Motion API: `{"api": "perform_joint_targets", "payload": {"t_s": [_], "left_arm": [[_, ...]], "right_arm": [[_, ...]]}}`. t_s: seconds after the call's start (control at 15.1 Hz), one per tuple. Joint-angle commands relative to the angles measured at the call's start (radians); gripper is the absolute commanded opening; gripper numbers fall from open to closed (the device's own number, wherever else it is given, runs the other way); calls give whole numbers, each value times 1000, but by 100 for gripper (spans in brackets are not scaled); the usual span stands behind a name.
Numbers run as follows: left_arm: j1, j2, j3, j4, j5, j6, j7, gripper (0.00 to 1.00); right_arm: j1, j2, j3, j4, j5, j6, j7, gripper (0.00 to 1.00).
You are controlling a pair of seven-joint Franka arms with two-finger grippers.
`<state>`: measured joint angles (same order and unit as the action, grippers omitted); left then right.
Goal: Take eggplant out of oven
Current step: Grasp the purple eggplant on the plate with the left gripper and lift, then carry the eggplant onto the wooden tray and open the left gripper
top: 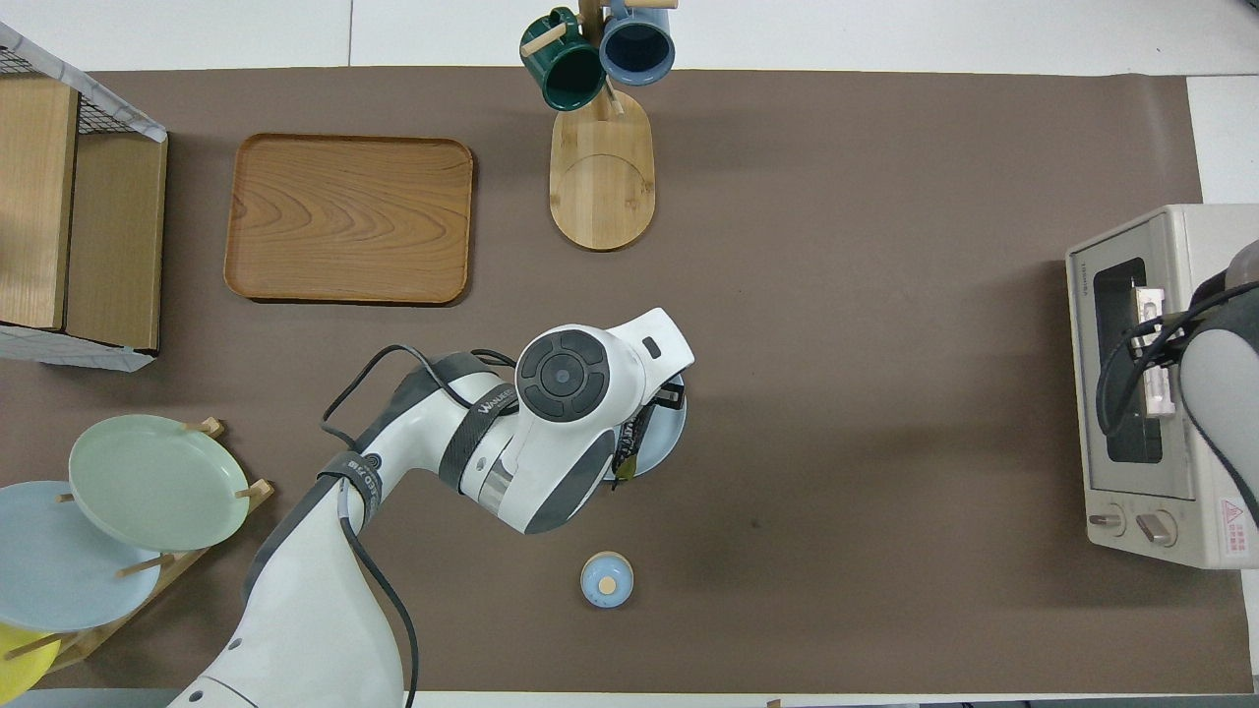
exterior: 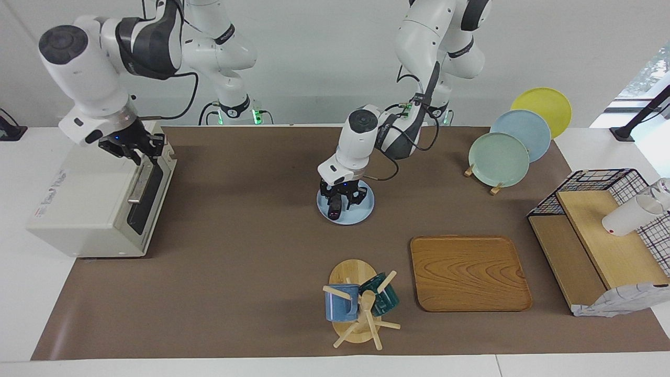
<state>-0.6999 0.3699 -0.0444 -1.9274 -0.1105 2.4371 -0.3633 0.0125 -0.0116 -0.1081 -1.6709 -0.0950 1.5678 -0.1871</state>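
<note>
Eggplant (exterior: 334,212): dark, end-down in the left hand (exterior: 341,201), fingers closing on it, low over a pale blue plate (exterior: 361,212) at mid-desk (exterior: 251,220); whether its tip touches the plate cannot be told. Taking the plate as dial centre and 12 o'clock as away from the robots: oven (exterior: 89,209) at 3 o'clock, right hand (exterior: 131,149) at the top edge of its door, finger spread not discernible; mug tree (exterior: 356,303) at 12; wooden tray (exterior: 468,272) at 10.
</note>
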Motion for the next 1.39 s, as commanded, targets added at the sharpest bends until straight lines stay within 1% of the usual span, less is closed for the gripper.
{"api": "perform_joint_targets", "payload": {"t_s": [0.0,0.27,0.33,0.46,0.53,0.66,0.8,0.86,0.93,1.06,1.13,1.19,1.33], "left_arm": [[48,-29,8,22,-14,-70,13,0],[123,-94,6,70,-14,-209,24,0],[149,-103,6,86,-14,-245,32,0],[229,-97,6,152,-23,-326,78,0],[268,-91,8,169,-41,-340,108,0],[385,-89,8,166,-54,-342,218,0],[477,-78,9,171,-55,-340,306,0],[523,-57,8,183,-54,-340,338,0],[563,-24,8,229,-54,-346,361,0],[596,97,9,359,-46,-374,376,0],[606,137,9,399,-44,-368,377,0],[611,167,9,419,-43,-360,379,0],[612,182,11,416,-41,-325,411,0]], "right_arm": [[0,24,2,103,52,-66,-9,100],[4,18,10,112,55,-81,53,100],[6,7,18,108,66,-84,64,100],[1,-16,21,85,81,-101,69,100],[0,-16,21,83,89,-104,69,100],[-14,-19,21,77,93,-120,71,100],[-40,-21,21,74,107,-107,72,100],[-42,-19,21,79,116,-106,84,100],[-42,-18,21,80,116,-104,110,100],[-40,-11,22,89,101,-86,166,100],[-39,-7,22,92,100,-77,164,100],[-39,-2,22,105,95,-75,166,100],[-33,-2,19,102,97,-71,173,100]]}}
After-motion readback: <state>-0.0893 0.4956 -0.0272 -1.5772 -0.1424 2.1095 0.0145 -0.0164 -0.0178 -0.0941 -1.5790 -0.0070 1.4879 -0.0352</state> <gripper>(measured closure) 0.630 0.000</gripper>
